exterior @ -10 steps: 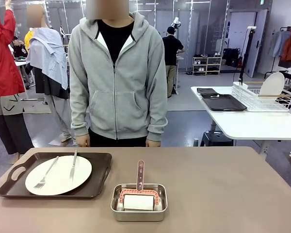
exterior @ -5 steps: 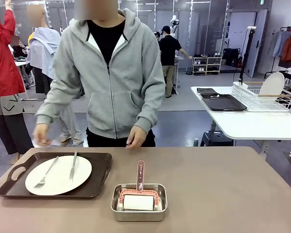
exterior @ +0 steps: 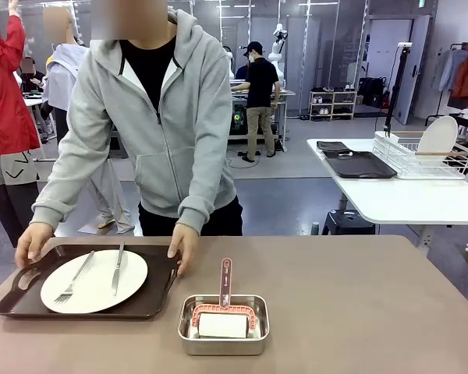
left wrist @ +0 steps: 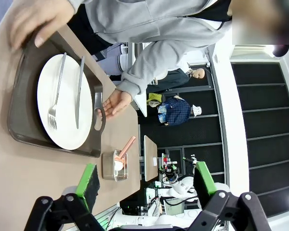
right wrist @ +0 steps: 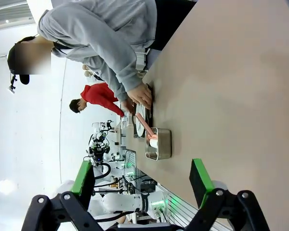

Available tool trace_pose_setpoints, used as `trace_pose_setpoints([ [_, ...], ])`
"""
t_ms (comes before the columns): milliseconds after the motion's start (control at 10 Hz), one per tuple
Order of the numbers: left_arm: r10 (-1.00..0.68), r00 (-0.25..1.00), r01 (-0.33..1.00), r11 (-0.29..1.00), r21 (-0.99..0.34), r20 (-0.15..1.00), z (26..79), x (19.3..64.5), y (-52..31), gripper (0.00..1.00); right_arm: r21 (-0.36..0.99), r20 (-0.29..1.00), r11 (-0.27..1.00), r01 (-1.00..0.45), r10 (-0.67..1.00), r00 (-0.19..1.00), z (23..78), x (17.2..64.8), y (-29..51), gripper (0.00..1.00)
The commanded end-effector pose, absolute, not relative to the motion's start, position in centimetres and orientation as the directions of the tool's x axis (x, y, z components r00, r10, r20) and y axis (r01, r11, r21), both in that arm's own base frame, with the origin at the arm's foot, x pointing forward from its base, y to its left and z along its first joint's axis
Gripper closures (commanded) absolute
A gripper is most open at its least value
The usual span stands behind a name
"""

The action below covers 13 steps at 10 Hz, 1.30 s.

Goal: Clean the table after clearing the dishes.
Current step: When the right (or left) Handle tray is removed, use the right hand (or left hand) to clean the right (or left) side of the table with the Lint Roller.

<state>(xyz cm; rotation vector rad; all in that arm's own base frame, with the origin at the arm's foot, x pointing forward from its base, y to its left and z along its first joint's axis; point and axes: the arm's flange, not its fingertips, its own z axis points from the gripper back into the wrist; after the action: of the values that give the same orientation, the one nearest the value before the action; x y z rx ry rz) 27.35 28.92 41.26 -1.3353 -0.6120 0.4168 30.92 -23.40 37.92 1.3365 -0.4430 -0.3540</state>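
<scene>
One of the dishes, a white plate [exterior: 95, 290] with a fork [exterior: 76, 276] and a knife [exterior: 118, 267], lies on a dark brown tray [exterior: 164, 265] at the left of the taupe table [exterior: 359, 304]. A person in a grey hoodie leans over and holds the tray at both ends, one hand [exterior: 33, 243] at its left handle and the other hand [exterior: 183, 249] at its right. In the left wrist view the same tray [left wrist: 24, 110] and plate [left wrist: 67, 125] lie far beyond my open left gripper [left wrist: 145, 180]. My right gripper [right wrist: 141, 177] is open above the bare table [right wrist: 231, 96].
A shiny steel pan [exterior: 223, 323] holding a pink-handled white roller [exterior: 225, 290] stands near the table's front middle, to the right of the tray. A white table [exterior: 405, 199] with a dish rack [exterior: 421, 156] and a dark tray [exterior: 359, 164] stands at the back right.
The person has stepped to the left, leaned forward and brought both hands down onto the ends of the tray. The tray, the plate and the pan have not moved.
</scene>
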Motion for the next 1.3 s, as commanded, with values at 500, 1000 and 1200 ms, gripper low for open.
trace_pose_setpoints([
  [500, 0.596, 0.78, 0.083, 0.201, -0.976, 0.189, 41.3, 27.0, 29.2, 0.0, 0.982, 0.107, 0.187, -0.014, -0.497, 0.861, 38.4, 30.7, -23.2, 0.0],
  [1000, 0.322, 0.884, 0.168, 0.458, -0.873, 0.339, 47.2, 34.0, 20.9, 0.0, 0.982, 0.107, 0.187, -0.014, -0.497, 0.861, 38.4, 30.7, -23.2, 0.0],
  [1200, -0.052, 0.909, 0.346, 0.646, -0.68, 0.413, 52.2, 40.1, 10.6, 0.0, 0.982, 0.107, 0.187, -0.014, -0.497, 0.861, 38.4, 30.7, -23.2, 0.0],
])
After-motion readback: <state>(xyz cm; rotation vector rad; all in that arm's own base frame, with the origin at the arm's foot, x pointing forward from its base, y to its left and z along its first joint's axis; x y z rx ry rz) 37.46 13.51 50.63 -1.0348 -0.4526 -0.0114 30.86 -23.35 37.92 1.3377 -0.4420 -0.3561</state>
